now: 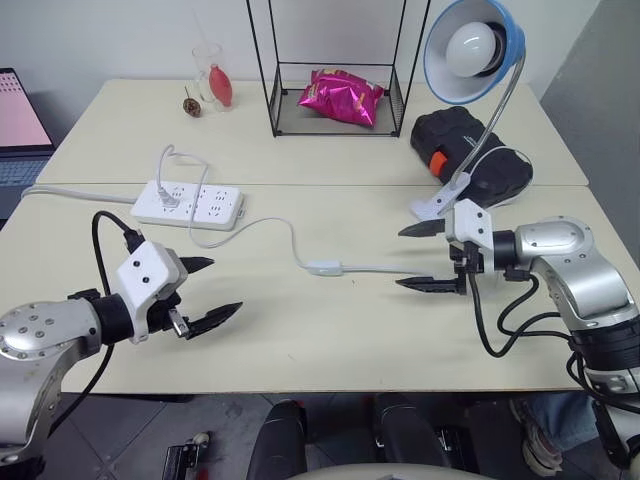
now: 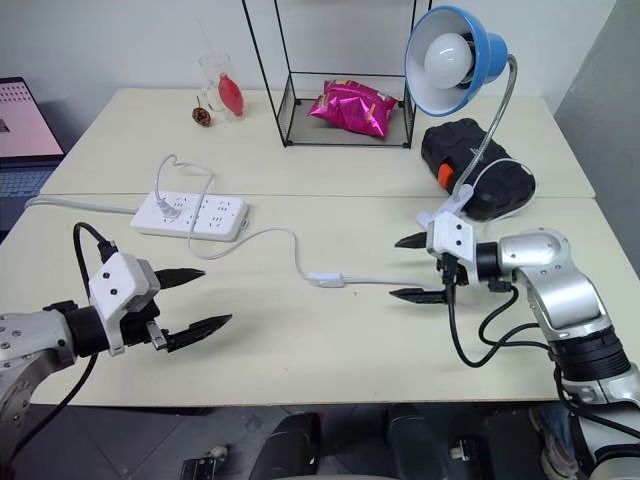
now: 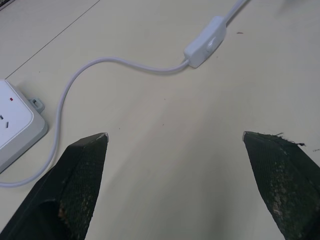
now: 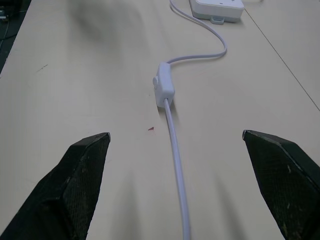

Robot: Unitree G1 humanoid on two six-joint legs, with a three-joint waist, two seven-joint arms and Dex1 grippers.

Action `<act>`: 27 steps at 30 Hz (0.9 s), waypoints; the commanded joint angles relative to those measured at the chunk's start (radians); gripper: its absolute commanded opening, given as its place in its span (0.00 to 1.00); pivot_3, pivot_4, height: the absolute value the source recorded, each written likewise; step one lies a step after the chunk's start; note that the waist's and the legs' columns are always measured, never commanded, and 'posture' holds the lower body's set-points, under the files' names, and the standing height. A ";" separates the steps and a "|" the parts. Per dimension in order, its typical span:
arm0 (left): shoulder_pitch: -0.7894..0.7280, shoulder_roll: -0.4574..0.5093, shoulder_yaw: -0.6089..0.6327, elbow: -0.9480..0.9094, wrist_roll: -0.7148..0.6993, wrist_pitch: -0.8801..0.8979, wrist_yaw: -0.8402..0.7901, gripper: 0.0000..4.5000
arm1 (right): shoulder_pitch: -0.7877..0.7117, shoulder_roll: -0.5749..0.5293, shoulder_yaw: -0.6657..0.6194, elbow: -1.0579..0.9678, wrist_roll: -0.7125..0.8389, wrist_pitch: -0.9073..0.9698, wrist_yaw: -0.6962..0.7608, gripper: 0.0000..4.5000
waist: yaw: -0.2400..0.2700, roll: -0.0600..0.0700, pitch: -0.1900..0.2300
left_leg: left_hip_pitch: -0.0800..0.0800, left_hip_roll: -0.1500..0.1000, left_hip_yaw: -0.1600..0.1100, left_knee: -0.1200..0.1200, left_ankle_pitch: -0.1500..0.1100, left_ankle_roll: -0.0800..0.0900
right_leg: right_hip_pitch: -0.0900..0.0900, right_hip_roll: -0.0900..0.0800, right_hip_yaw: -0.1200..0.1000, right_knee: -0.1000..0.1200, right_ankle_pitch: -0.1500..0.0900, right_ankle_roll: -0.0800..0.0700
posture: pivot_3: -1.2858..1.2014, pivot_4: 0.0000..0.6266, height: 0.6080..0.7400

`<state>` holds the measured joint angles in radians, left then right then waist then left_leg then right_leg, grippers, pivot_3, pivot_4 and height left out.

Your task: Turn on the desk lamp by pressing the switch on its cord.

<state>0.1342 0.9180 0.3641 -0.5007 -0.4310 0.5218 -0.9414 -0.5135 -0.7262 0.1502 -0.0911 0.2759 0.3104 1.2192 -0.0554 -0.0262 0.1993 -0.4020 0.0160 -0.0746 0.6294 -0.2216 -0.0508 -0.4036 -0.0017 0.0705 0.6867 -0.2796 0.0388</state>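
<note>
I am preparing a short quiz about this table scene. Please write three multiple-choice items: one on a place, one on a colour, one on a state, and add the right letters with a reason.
1. Where does the switch lie?
A. On the table between the two grippers
B. Inside the wire rack
C. On top of the power strip

2. What colour is the shade of the desk lamp?
A. Red
B. Blue
C. Green

3. How is the right gripper?
A. Shut on the cord
B. Shut on the switch
C. Open, holding nothing

Answers:
1 A: the switch rests on the bare table, with the left gripper on one side and the right gripper on the other.
2 B: the round shade is blue around a white bulb.
3 C: its fingers stand wide apart, and the cord runs free between them.
</note>
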 commanded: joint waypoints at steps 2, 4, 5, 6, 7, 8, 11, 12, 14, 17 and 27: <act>-0.030 0.018 0.034 -0.027 -0.035 0.017 -0.002 1.00 | 0.003 -0.001 -0.017 -0.023 0.013 -0.010 -0.004 0.99 | 0.000 0.000 0.000 | 0.000 0.000 0.000 0.000 0.000 0.000 | 0.000 0.000 0.000 0.000 0.000 0.000 | 0.52 0.24 1.00; -0.032 0.025 0.035 -0.033 -0.038 0.030 -0.002 1.00 | 0.000 0.005 -0.017 -0.022 0.018 0.002 -0.008 0.99 | 0.000 0.000 0.000 | 0.000 0.000 0.000 0.000 0.000 0.000 | 0.000 0.000 0.000 0.000 0.000 0.000 | 0.52 0.24 1.00; -0.031 0.028 0.034 -0.035 -0.037 0.032 -0.002 1.00 | -0.001 0.006 -0.017 -0.020 0.018 0.004 -0.010 0.99 | 0.000 0.000 0.000 | 0.000 0.000 0.000 0.000 0.000 0.000 | 0.000 0.000 0.000 0.000 0.000 0.000 | 0.52 0.24 1.00; -0.029 0.032 0.033 -0.038 -0.033 0.032 -0.001 1.00 | -0.002 0.007 -0.016 -0.019 0.018 0.007 -0.009 0.99 | 0.000 0.000 0.000 | 0.000 0.000 0.000 0.000 0.000 0.000 | 0.000 0.000 0.000 0.000 0.000 0.000 | 0.52 0.24 1.00; -0.026 0.037 0.029 -0.043 -0.027 0.037 0.004 1.00 | -0.004 0.007 -0.015 -0.016 0.017 0.005 -0.008 0.99 | 0.000 0.000 0.000 | 0.000 0.000 0.000 0.000 0.000 0.000 | 0.000 0.000 0.000 0.000 0.000 0.000 | 0.52 0.24 1.00; -0.025 0.040 0.026 -0.050 -0.021 0.039 0.010 1.00 | -0.005 0.003 -0.011 -0.015 0.017 0.014 -0.004 0.99 | 0.000 0.000 0.000 | 0.000 0.000 0.000 0.000 0.000 0.000 | 0.000 0.000 0.000 0.000 0.000 0.000 | 0.52 0.24 1.00; -0.032 0.038 0.017 -0.063 -0.014 0.016 0.012 1.00 | -0.009 -0.001 -0.004 -0.012 0.010 0.024 0.001 0.99 | 0.000 0.000 0.000 | 0.000 0.000 0.000 0.000 0.000 0.000 | 0.000 0.000 0.000 0.000 0.000 0.000 | 0.52 0.24 1.00; -0.033 0.036 0.016 -0.064 -0.015 0.002 0.008 1.00 | -0.011 -0.001 -0.004 -0.011 0.007 0.026 0.000 0.99 | 0.000 0.000 0.000 | 0.000 0.000 0.000 0.000 0.000 0.000 | 0.000 0.000 0.000 0.000 0.000 0.000 | 0.52 0.24 1.00; -0.048 0.027 0.016 -0.060 -0.018 -0.013 0.012 1.00 | -0.019 0.000 -0.001 -0.004 0.005 0.032 0.001 0.99 | 0.000 0.000 0.000 | 0.000 0.000 0.000 0.000 0.000 0.000 | 0.000 0.000 0.000 0.000 0.001 -0.001 | 0.52 0.24 1.00; -0.045 0.041 0.005 -0.057 -0.015 -0.027 -0.007 1.00 | -0.033 0.001 0.014 0.007 -0.004 0.041 0.001 0.99 | 0.000 0.000 0.000 | 0.000 0.000 0.000 0.000 0.000 0.000 | 0.000 0.000 0.000 0.000 0.000 0.000 | 0.52 0.24 1.00; -0.059 0.051 -0.079 -0.062 0.006 -0.081 -0.048 1.00 | -0.173 0.113 0.138 0.139 -0.072 0.108 -0.022 0.99 | -0.002 0.000 0.000 | 0.000 0.000 0.001 0.000 0.000 0.000 | 0.000 0.000 0.000 0.000 0.001 -0.001 | 0.52 0.24 1.00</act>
<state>0.0883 0.9558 0.2815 -0.5455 -0.4298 0.4659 -0.9784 -0.6539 -0.6265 0.2756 0.0297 0.2163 0.4074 1.1977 -0.0571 -0.0262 0.1993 -0.4017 0.0163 -0.0741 0.6294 -0.2216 -0.0508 -0.4037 -0.0013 0.0707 0.6866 -0.2788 0.0382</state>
